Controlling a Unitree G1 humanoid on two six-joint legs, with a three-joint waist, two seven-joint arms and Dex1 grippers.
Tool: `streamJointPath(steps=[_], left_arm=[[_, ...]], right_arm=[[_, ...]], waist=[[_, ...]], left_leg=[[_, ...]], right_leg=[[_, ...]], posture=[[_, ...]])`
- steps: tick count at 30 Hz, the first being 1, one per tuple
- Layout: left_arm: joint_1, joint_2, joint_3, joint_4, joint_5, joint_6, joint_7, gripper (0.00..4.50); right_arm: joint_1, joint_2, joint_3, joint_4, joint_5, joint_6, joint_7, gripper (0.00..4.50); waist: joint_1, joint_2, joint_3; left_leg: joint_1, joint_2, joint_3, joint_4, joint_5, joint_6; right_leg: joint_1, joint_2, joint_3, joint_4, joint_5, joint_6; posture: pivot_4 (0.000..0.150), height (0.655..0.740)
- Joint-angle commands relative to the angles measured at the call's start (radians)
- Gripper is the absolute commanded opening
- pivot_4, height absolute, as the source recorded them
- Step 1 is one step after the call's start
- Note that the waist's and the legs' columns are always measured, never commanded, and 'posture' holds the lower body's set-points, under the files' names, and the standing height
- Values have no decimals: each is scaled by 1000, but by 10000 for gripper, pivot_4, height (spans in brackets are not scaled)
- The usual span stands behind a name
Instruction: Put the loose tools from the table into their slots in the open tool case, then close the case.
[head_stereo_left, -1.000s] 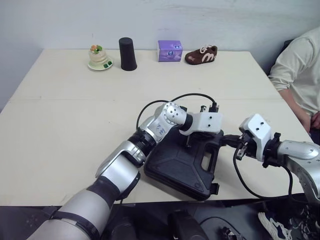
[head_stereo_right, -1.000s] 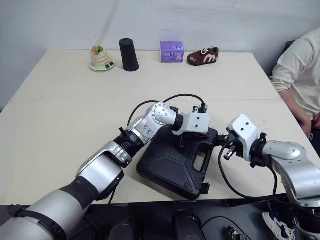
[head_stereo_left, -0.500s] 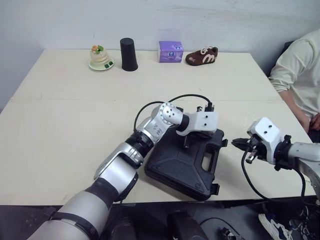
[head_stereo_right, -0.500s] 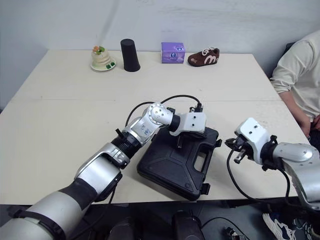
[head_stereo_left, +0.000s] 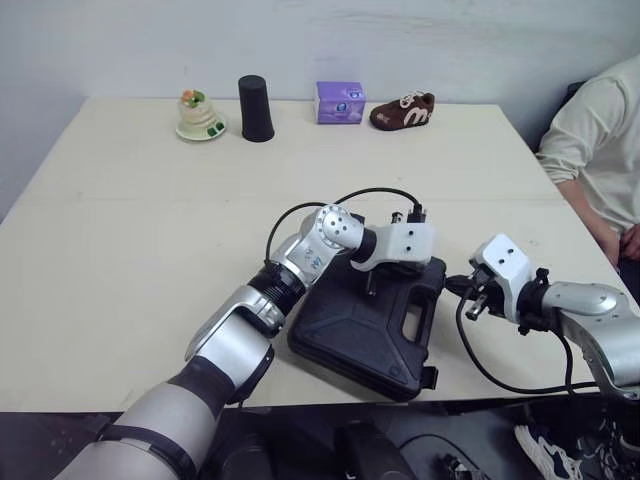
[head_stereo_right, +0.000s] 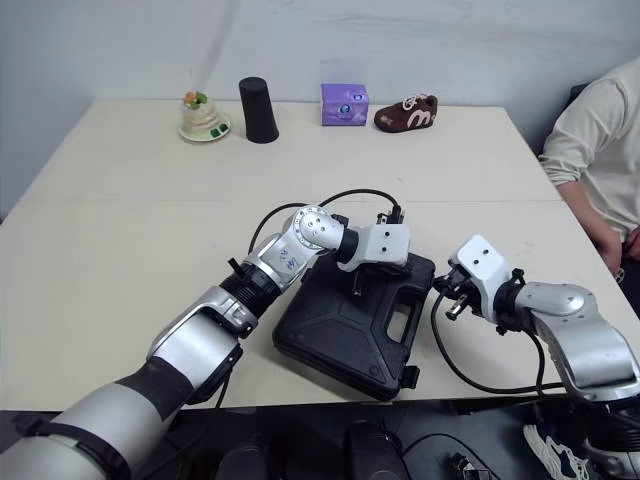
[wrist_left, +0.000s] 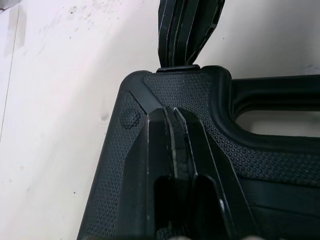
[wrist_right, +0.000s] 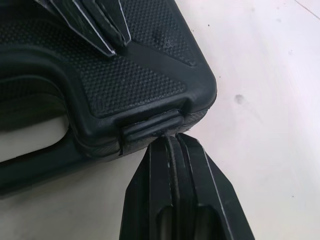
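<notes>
The tool case (head_stereo_left: 350, 335) lies shut on the table (head_stereo_left: 150, 230) near its front edge (handle toward my right), my left gripper (wrist_left: 174, 112) resting on its lid with fingers pressed together, my right gripper (wrist_right: 172, 142), likewise closed, touching its corner latch (wrist_right: 150, 126).

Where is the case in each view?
Left eye: case at the table's near edge, under the left gripper.
Right eye: case at the same near edge.
Left wrist: case beneath that gripper's fingers.
Right wrist: case just past the right gripper.
Shared landmark: the handle slot.
</notes>
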Motion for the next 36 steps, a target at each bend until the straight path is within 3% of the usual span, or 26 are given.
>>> streamJointPath(steps=[1,7,12,17,26,36], left_arm=[[57,3,-72,76,80,55,-17,168],[59,41,-10,-16,-2,89,-100,168],[166,231,85,-533,-338,358,-485,168],[259,373,46,-852,-466,565,-592,168],[333,361,-123,-887,-313,499,-422,168],[370,344,-235,-870,-184,465,-293,168]], right_arm=[[-27,23,-14,-99,61,12,15,0],[35,-60,-92,-123,40,18,30,0],[255,-166,-281,-282,141,94,153,0],[510,-179,-309,-440,207,118,231,0],[503,-131,-210,-516,249,168,125,0],[513,-124,-216,-561,310,207,70,0]], waist=[[-7,0,0],[-9,2,1],[-8,11,6],[17,13,8],[20,13,9],[24,13,8]], left_leg=[[0,0,0,0,0,0],[0,1,-1,-2,0,-2],[-3,0,-1,-9,1,-4],[-12,1,-4,-11,4,-9],[-7,-3,-5,-2,3,1],[-5,-3,-7,-4,0,3]], right_leg=[[0,0,0,0,0,0],[-1,1,-1,0,-1,-2],[-4,1,-1,-2,-2,-1],[-15,1,-3,1,-7,-1],[-5,0,-2,1,-3,4],[2,-2,-3,-8,-2,5]], posture=[[1500,7386],[1500,7386],[1500,7386],[1500,7386],[1500,7386],[1500,7386]])
